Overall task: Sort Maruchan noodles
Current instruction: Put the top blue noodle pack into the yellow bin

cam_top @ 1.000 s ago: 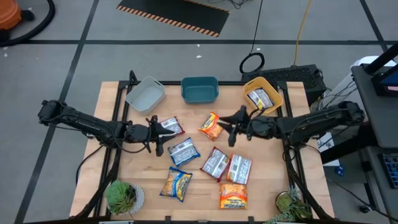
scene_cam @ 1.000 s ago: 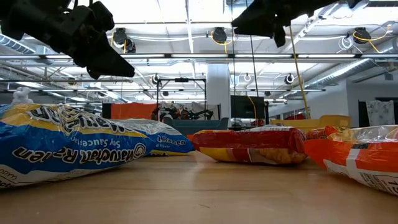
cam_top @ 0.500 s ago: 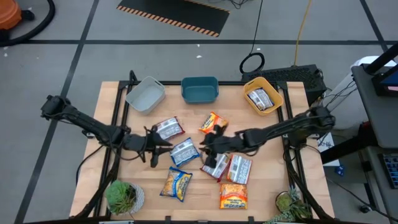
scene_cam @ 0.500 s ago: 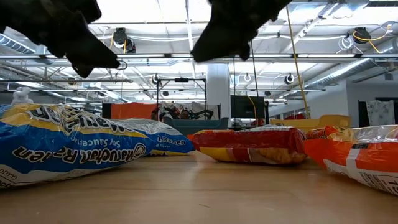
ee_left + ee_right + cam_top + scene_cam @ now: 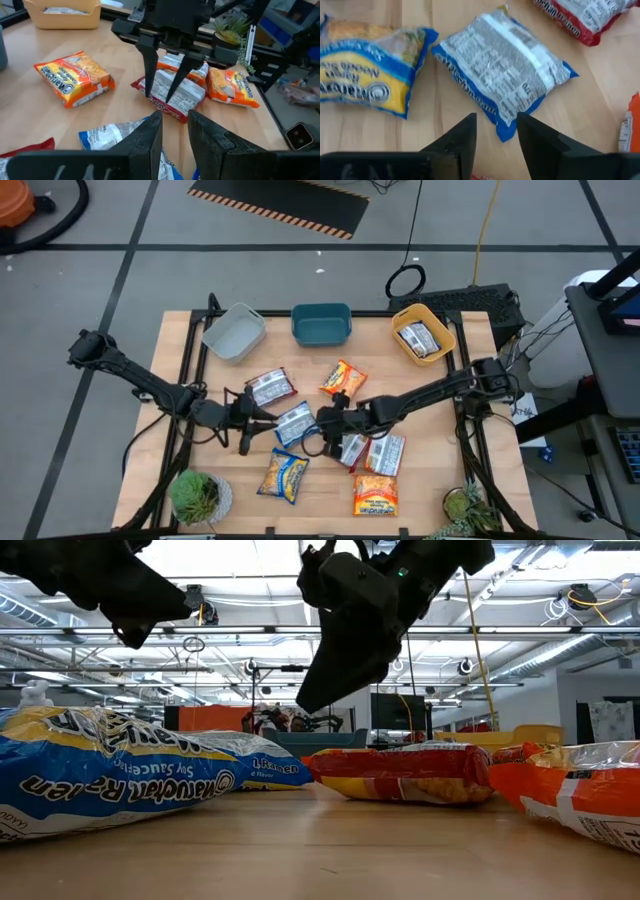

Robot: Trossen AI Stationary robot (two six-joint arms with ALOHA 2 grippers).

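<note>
Seven ramen packets lie flat on the wooden table and one silver-white packet (image 5: 420,340) rests in the yellow tub (image 5: 400,317). A silver packet with blue edges (image 5: 295,423) (image 5: 505,75) lies between my two grippers. My left gripper (image 5: 258,420) (image 5: 175,120) is open just left of it, above the table. My right gripper (image 5: 320,425) (image 5: 495,125) is open just right of it, fingers pointing down, hovering (image 5: 310,700). Nearby lie red-silver packets (image 5: 270,387) (image 5: 350,448) (image 5: 385,452), orange ones (image 5: 342,378) (image 5: 375,495) and a yellow-blue one (image 5: 284,476).
A grey tub (image 5: 233,332), a teal tub (image 5: 321,325) and the yellow tub stand along the far edge. Potted plants sit at the near left corner (image 5: 200,495) and the near right corner (image 5: 470,510). Bare wood shows between the tubs and the packets.
My right gripper has swung from beside the far orange packet toward the table's left and near edge and come lower, ending next to the blue-edged packet. My left gripper has shifted a little toward the near edge. No packet has moved.
</note>
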